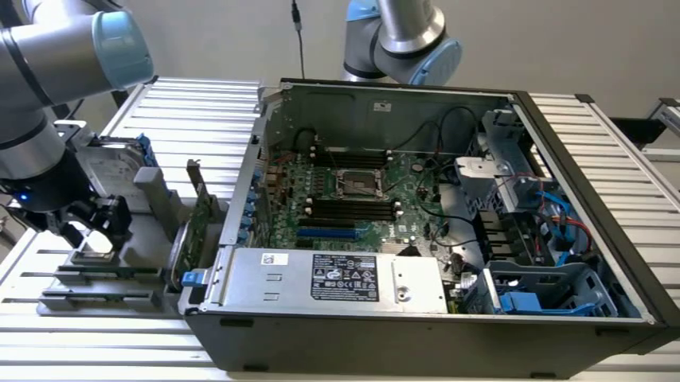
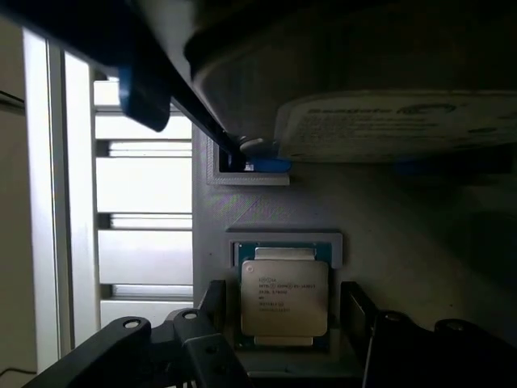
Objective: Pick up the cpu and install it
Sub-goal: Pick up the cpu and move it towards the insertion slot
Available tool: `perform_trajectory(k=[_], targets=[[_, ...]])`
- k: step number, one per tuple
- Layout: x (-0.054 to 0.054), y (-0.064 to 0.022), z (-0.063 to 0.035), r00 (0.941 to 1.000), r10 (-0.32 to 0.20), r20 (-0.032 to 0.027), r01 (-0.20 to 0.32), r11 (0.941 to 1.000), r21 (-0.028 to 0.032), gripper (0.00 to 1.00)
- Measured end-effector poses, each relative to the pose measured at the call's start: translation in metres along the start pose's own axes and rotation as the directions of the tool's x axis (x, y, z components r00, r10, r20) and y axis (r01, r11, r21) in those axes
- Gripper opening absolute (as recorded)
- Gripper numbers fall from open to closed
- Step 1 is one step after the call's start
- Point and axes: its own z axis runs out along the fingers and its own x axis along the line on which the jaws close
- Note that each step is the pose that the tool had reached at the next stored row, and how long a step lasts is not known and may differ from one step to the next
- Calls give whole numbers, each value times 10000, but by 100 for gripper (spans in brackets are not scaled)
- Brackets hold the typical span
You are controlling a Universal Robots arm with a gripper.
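Note:
The cpu (image 2: 284, 297), a small flat square chip with a dull silver top and printed text, lies in a recessed seat of the grey fixture (image 2: 388, 218). My gripper (image 2: 284, 311) is open, one black finger on each side of the chip and apart from it. In the exterior view the gripper (image 1: 94, 229) hangs low over the fixture (image 1: 107, 274) at the exterior view's left, outside the computer case. The empty cpu socket (image 1: 356, 185) sits in the middle of the green motherboard inside the open case.
A silver hard drive (image 1: 111, 163) with blue rails stands in the fixture just behind the gripper, and an expansion card (image 1: 197, 215) stands upright beside it. The case wall (image 1: 250, 183) rises between fixture and motherboard. A grey power supply (image 1: 330, 278) fills the case's near side.

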Motion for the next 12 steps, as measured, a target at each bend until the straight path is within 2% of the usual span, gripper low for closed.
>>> perform_trajectory(k=[12], targets=[[-2,0,6,10000,-2,-1,2,10000,-7,66]])
